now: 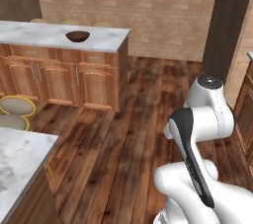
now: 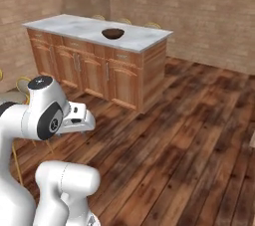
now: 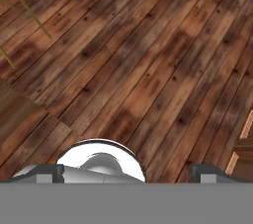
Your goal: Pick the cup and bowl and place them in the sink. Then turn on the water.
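In the left base view, a second marble counter fills the lower left corner, with one round yellow-rimmed stool just beyond it. Farther back stands the counter, a marble-topped island on wooden cabinets, and the bowl sits upright on its top, nearer the right end than the left (dark brown, wide and shallow, nothing touching it). Three more stool backs peek over the far edge of that island. A brick wall closes the room behind, and a dark plank floor runs between the island and the robot. The arm rises folded at the lower right, well apart from the bowl. In the right base view the same island lies at upper left with the bowl on its marble, toward the end nearest the open floor, and the arm bends at the lower left. The hand view looks down on bare planks; the pincer is spread wide, its two dark tips standing at opposite sides of the bottom edge, with nothing between them.
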